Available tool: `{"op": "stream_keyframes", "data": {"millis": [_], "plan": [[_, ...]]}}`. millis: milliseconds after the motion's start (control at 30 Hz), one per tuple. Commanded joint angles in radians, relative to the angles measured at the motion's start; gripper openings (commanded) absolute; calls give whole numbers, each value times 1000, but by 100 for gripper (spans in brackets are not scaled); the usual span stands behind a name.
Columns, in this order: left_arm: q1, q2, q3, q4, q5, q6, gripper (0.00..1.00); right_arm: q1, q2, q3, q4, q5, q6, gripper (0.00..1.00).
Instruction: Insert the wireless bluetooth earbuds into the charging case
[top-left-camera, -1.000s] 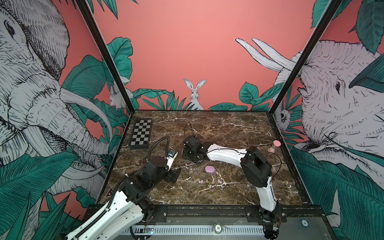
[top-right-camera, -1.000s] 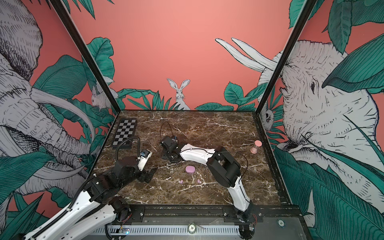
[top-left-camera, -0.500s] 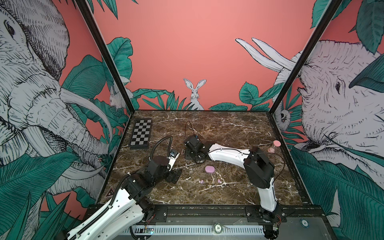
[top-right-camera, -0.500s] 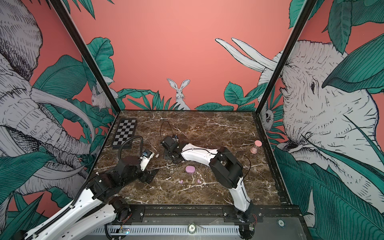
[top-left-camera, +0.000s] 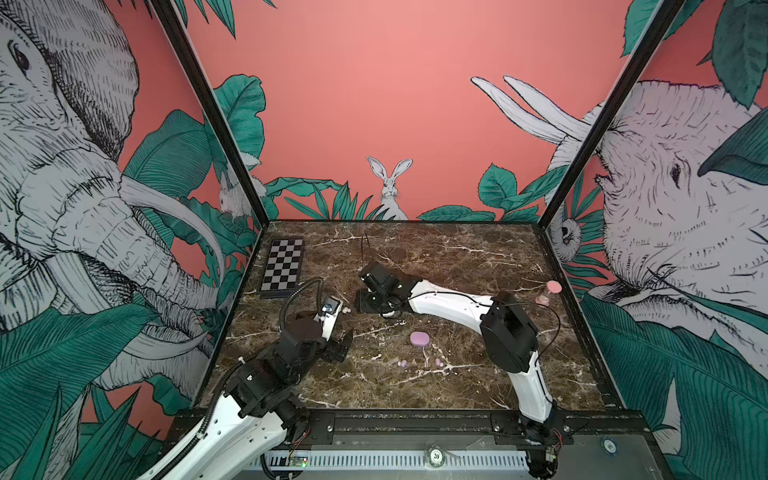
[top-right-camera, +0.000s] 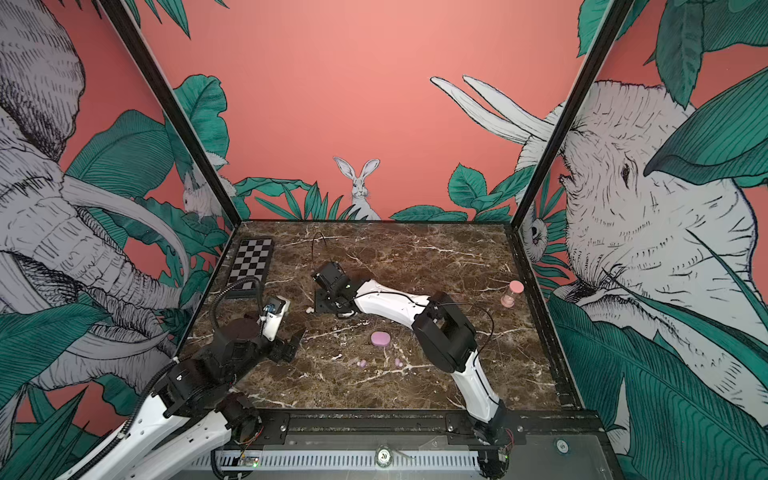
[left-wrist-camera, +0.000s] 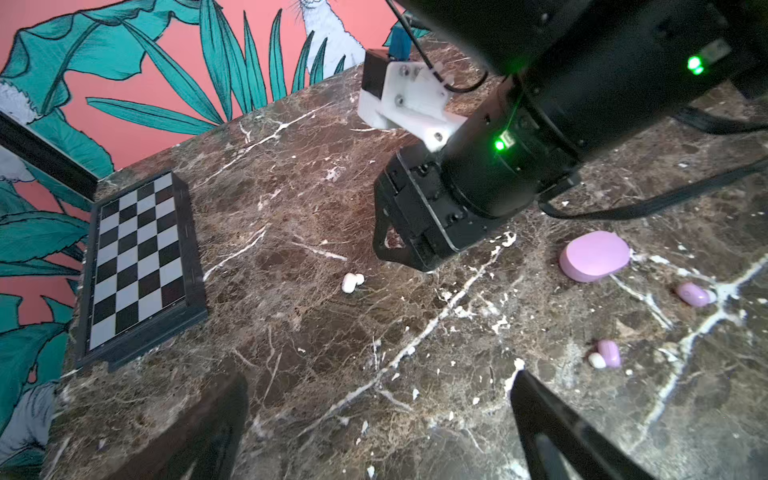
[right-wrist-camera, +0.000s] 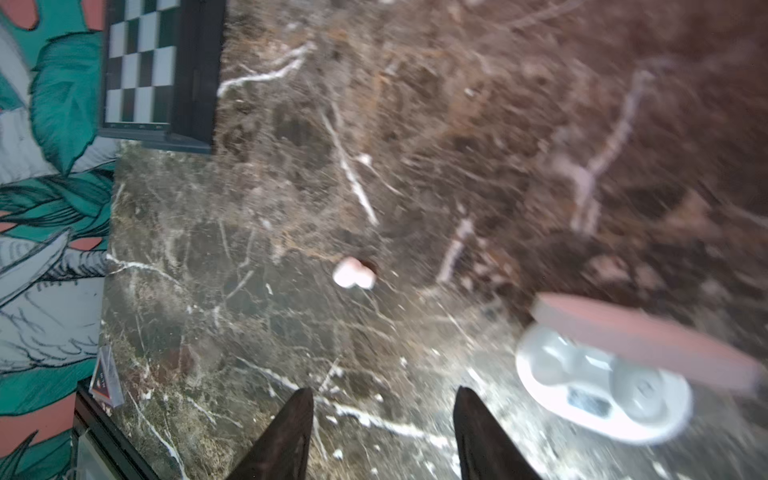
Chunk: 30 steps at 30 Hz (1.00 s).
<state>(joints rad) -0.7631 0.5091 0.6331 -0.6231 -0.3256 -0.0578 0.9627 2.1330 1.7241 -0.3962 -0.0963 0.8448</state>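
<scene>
A white earbud lies on the marble just left of my right gripper. That gripper reaches across the middle and stands open and empty. Beside it sits a white charging case with its lid up; the blur hides what is in it. My left gripper hangs wide open and empty in front of the white earbud. A shut lilac case and two lilac earbuds lie nearer the front.
A folded chessboard lies at the back left by the wall. A pink hourglass stands at the right edge. Printed walls close in three sides.
My right gripper's jaws have opened and it has shifted slightly left. My left arm has shifted a little left, its jaws still wide.
</scene>
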Motion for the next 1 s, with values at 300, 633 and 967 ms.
{"op": "stream_keyframes", "data": {"millis": [300, 633, 967], "plan": [[0, 12, -4, -5, -55, -8, 99, 25, 273, 362, -194, -108, -148, 57], [1, 14, -6, -3, -45, -4, 99, 25, 417, 595, -343, -57, -273, 55], [0, 16, -7, 1, -40, -2, 99, 26, 495, 718, -422, -54, -339, 52]]}}
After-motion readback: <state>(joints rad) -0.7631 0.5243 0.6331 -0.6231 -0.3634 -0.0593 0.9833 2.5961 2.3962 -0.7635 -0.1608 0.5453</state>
